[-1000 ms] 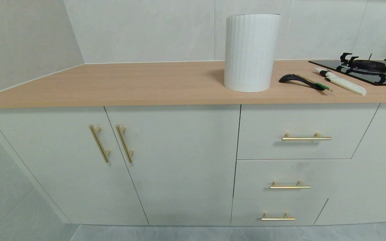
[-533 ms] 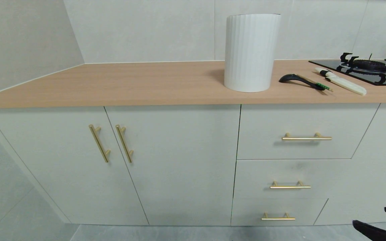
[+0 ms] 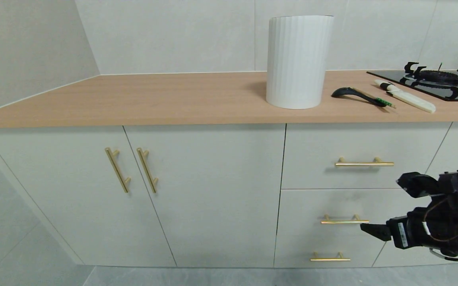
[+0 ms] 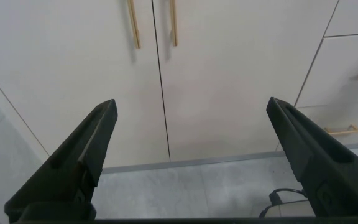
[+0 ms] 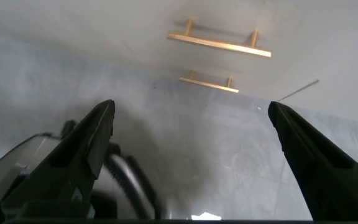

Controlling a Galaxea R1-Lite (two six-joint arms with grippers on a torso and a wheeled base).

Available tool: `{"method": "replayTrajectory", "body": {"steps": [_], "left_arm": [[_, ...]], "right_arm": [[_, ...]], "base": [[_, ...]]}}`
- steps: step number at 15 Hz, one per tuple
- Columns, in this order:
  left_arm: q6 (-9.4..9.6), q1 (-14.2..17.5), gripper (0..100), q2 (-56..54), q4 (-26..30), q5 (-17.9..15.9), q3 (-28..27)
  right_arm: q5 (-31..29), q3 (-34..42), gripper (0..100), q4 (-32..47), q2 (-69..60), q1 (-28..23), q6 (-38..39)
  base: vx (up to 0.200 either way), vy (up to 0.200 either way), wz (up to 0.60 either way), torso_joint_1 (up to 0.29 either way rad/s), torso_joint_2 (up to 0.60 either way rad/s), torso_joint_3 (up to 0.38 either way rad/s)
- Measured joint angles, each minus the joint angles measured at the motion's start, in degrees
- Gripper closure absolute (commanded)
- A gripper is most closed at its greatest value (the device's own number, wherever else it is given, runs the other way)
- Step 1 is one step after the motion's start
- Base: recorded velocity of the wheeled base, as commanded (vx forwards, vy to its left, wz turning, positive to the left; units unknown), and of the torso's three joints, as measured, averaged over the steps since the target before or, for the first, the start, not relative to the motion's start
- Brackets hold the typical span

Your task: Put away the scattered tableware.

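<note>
Right gripper (image 3: 388, 207), fingers spread, is reaching into view at four o'clock before the drawers (image 3: 320, 206). Left gripper (image 4: 191, 143) is hanging wide open. Ladle (image 3: 356, 95) and knife (image 3: 406, 100) are lying at two o'clock beside the canister (image 3: 296, 63).

Wooden tabletop (image 3: 153, 99) runs along tiled wall (image 3: 173, 35), meeting side wall in corner at left. Black glass hob (image 3: 396, 76) set at tabletop's far right corner, burner grate (image 3: 437, 74) on it. Below front edge: two pale cabinet doors (image 3: 213, 190) side by side at left, vertical brass handles (image 3: 147, 170) flanking shared seam. At right, three stacked drawers (image 3: 312, 147), each with horizontal brass pull (image 3: 364, 163). Grey floor (image 3: 213, 276) beneath.
</note>
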Motion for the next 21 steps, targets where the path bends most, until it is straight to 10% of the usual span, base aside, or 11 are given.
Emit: {"method": "replayTrajectory", "body": {"steps": [11,21], "left_arm": [[0.0,0.0,0,0.0,0.0,0.0,0.0],[0.0,0.0,0,0.0,0.0,0.0,0.0]], "right_arm": [[-4.6,-2.5,0,-15.4,21.8,-2.1,0.2],[-10.7,-1.8,0,-47.2,38.9,-2.6,1.3]], "base": [[0.0,0.0,0.0,0.0,0.0,0.0],[0.0,0.0,0.0,0.0,0.0,0.0]]}}
